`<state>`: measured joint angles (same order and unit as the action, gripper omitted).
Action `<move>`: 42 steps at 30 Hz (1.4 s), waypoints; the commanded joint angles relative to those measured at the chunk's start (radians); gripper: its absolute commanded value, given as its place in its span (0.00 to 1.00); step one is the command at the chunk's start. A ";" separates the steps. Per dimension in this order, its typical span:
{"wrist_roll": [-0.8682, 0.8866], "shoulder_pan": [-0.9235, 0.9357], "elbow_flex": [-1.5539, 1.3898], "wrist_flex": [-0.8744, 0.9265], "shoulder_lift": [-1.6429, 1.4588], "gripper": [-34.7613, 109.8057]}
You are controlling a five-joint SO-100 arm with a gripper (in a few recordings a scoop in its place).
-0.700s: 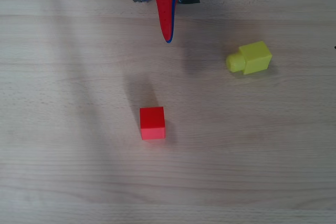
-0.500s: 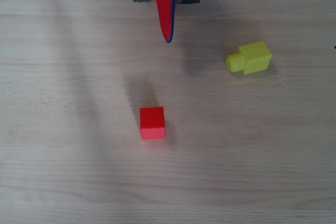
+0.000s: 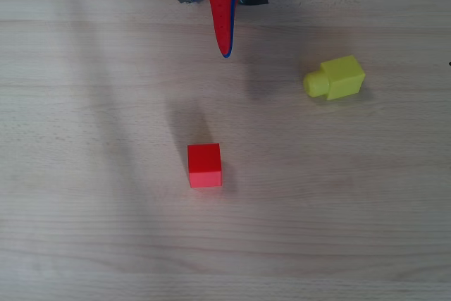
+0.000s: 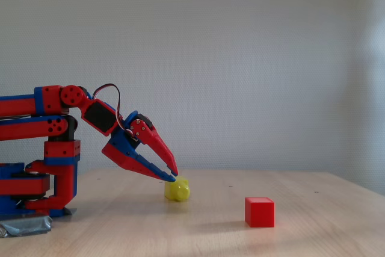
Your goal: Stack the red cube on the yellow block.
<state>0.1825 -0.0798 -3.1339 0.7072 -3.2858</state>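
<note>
The red cube (image 3: 204, 165) lies flat on the wooden table near the middle of the overhead view; in the fixed view the red cube (image 4: 259, 212) sits to the right. The yellow block (image 3: 337, 77) rests at the right, its round stud pointing left; in the fixed view the yellow block (image 4: 177, 189) lies behind the fingertips. My red-and-blue gripper (image 3: 225, 51) hangs above the table near the top edge, far from both, pointing down at the table; my gripper (image 4: 173, 176) is shut and holds nothing.
The arm's base (image 4: 36, 197) is fixed to the table with grey tape at the left of the fixed view. A pale wall stands behind. Bare wooden tabletop (image 3: 106, 230) spreads around both blocks.
</note>
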 commanded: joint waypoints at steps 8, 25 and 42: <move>0.025 0.003 0.021 0.025 -0.020 0.24; 0.026 0.009 0.020 0.025 -0.020 0.24; 0.037 0.014 0.025 0.018 -0.006 0.26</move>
<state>0.2025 -0.0644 -3.1339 0.7072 -3.2858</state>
